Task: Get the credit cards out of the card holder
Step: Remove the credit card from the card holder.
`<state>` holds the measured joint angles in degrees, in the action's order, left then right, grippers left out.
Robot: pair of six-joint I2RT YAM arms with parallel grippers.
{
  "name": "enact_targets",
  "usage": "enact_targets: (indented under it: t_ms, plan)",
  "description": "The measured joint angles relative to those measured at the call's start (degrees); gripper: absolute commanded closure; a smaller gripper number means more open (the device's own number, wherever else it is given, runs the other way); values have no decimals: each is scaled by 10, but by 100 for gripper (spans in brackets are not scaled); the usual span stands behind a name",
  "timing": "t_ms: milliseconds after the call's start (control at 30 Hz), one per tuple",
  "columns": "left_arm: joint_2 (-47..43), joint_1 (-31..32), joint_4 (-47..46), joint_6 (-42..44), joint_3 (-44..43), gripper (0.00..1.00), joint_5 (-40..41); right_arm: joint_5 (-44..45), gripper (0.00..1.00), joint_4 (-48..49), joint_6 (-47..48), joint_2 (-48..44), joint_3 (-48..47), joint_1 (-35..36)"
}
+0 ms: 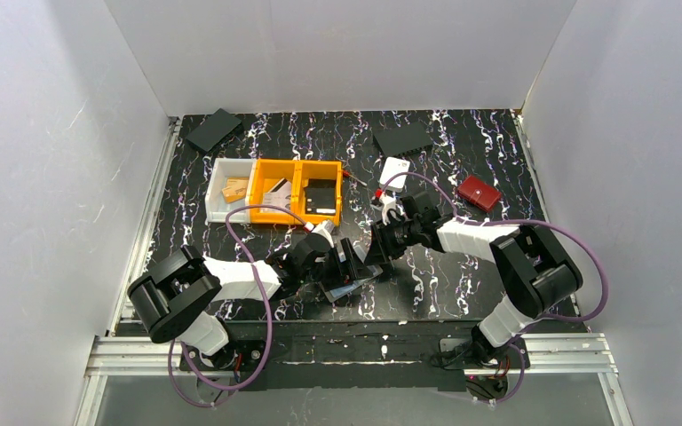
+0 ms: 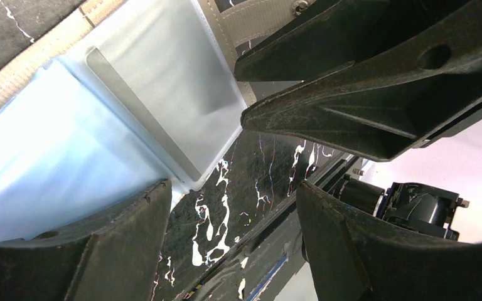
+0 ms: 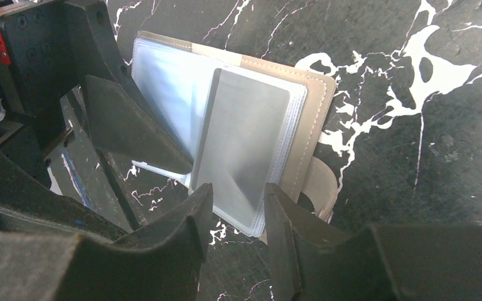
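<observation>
Lying open, card holder (image 3: 317,106), credit card (image 3: 241,147)

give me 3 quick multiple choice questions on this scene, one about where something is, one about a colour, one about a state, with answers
1. The red wallet lies
a) right of the white case
b) left of it
c) on top of it

2. The credit card showing in the card holder is
a) red
b) orange
c) silvery grey

3. The card holder is
a) folded shut
b) lying open on the table
c) held up in the air

Answers:
1 a, as the top view shows the wallet to the case's right.
2 c, as the right wrist view shows a silvery face.
3 b, as its inner sleeves are exposed and it rests on the tabletop.
</observation>
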<state>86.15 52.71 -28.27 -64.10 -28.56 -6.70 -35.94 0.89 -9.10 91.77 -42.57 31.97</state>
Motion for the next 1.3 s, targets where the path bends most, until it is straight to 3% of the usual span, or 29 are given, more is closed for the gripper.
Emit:
enact_targets:
  t_ms: [1033, 1300]
  plan:
    - [8, -1, -9, 0, -2, 27, -8, -55, 58, 13, -31, 30, -2, -2]
    - [18, -1, -23, 2, -4, 27, -19, -112, 59, 52, -75, 33, 0, -2]
